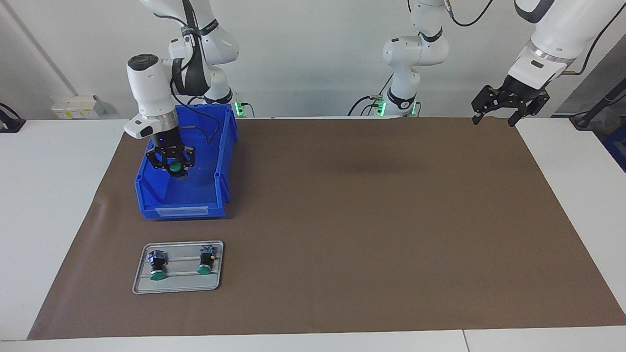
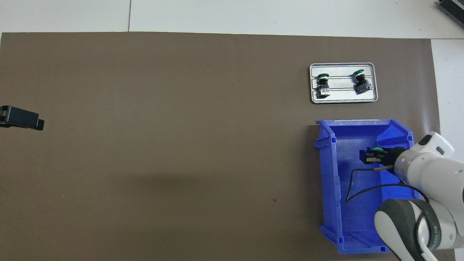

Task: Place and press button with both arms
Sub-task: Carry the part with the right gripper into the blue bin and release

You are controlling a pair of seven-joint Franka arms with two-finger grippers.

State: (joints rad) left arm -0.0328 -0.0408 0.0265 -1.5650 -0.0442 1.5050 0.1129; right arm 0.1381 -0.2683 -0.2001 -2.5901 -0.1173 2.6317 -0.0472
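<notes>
My right gripper (image 1: 175, 171) is shut on a green-capped button (image 1: 173, 167) and hangs over the inside of the blue bin (image 1: 181, 211). The overhead view shows the same gripper (image 2: 369, 156) with the button's green cap (image 2: 377, 149) over the bin (image 2: 328, 174), at the part farther from the robots. Two more buttons (image 1: 157, 266) (image 1: 205, 261) lie on the grey tray (image 1: 178, 287). My left gripper (image 1: 493, 120) waits open and holds nothing, raised over the mat's edge at the left arm's end; only its tip (image 2: 21, 117) shows from overhead.
The grey tray (image 2: 342, 100) lies on the brown mat (image 1: 367, 220), farther from the robots than the bin, with both buttons (image 2: 322, 85) (image 2: 360, 81) lying on their sides. White tabletop borders the mat on all sides but the robots'.
</notes>
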